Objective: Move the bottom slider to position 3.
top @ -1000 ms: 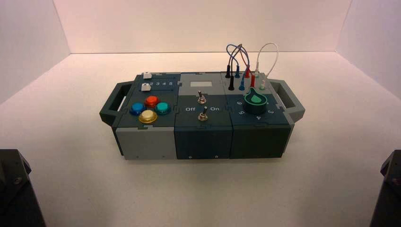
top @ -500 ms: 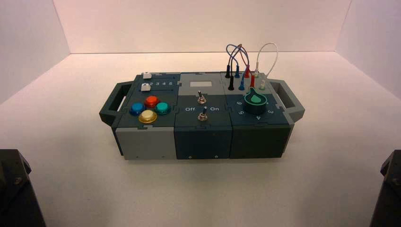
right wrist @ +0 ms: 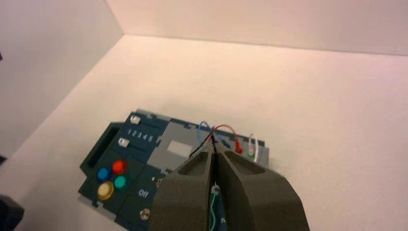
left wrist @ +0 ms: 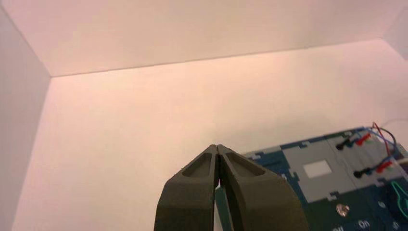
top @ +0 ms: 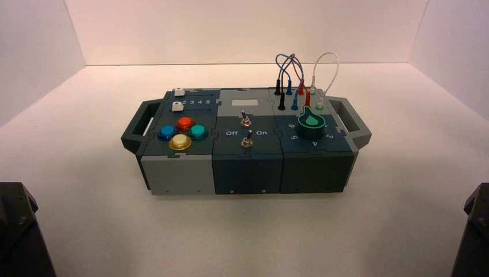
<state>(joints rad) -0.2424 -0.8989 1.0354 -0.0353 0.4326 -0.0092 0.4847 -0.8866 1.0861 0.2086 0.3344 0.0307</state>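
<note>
The box stands mid-table. Its bottom slider has a white knob at the left end of its track, left of the printed row 2 3 4 5. In the right wrist view the same knob sits by the numeral 1, and position 3 is two numerals further along the row. Position 3 also shows in the high view. My left gripper is shut on nothing, well short of the box's left end. My right gripper is shut on nothing, high above the box. Both arms are raised above the table.
A second white slider knob lies behind the bottom one. In front are blue, red, teal and yellow buttons, then two toggle switches, a green dial and plugged wires. A dark handle sticks out at the left end, a grey one at the right.
</note>
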